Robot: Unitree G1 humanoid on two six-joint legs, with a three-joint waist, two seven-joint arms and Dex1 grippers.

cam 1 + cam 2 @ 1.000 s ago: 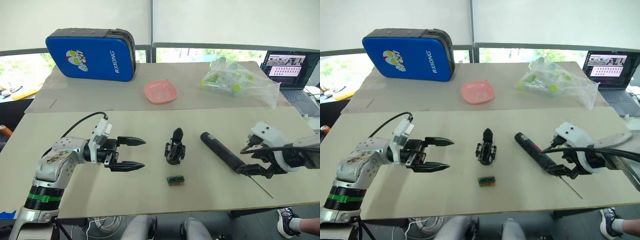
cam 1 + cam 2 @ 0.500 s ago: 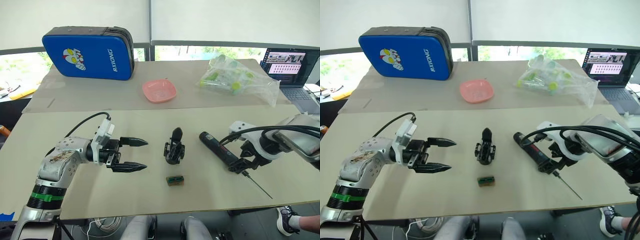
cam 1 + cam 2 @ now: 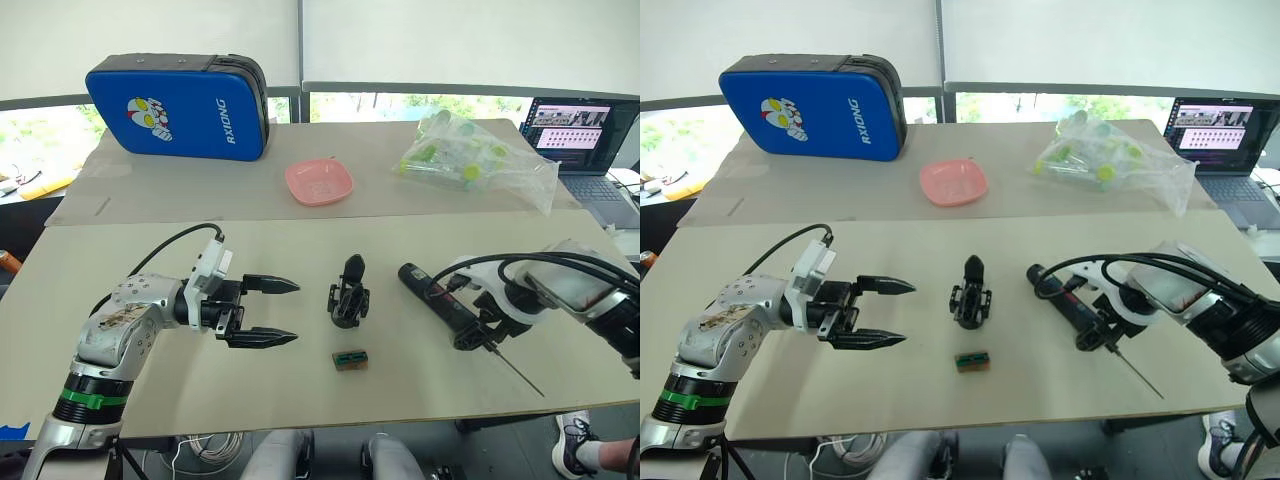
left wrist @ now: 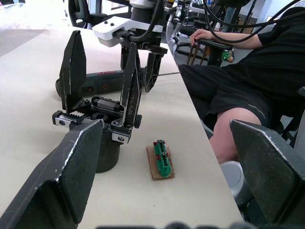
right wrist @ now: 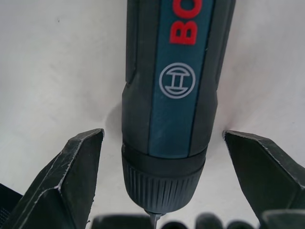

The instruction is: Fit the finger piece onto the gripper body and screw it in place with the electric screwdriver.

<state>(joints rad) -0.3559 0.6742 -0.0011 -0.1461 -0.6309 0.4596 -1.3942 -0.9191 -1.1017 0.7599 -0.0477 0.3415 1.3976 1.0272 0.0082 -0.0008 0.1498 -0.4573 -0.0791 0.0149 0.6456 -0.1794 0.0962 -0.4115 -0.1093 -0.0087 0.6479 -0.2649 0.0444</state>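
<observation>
The gripper body (image 3: 348, 297) stands upright mid-table. In the left wrist view, two pointed black fingers rise from the gripper body (image 4: 95, 117); I cannot tell whether one is the finger piece. The electric screwdriver (image 3: 432, 298) lies flat to its right, thin bit pointing at the near edge. My right gripper (image 3: 477, 326) is open and straddles the screwdriver's (image 5: 176, 86) bit end, its fingers (image 5: 71, 181) on either side with gaps. My left gripper (image 3: 296, 313) hovers open left of the body, pointing at it and holding nothing.
A small green-and-brown block (image 3: 350, 360) lies just in front of the gripper body. At the back are a blue case (image 3: 180, 105), a pink bowl (image 3: 320, 183), a plastic bag (image 3: 480, 160) and a laptop (image 3: 585, 140). A seated person (image 4: 248, 81) is at the table's edge.
My right gripper has moved left along the screwdriver and now straddles its bit end. The left gripper edged slightly toward the gripper body. The screwdriver still lies flat.
</observation>
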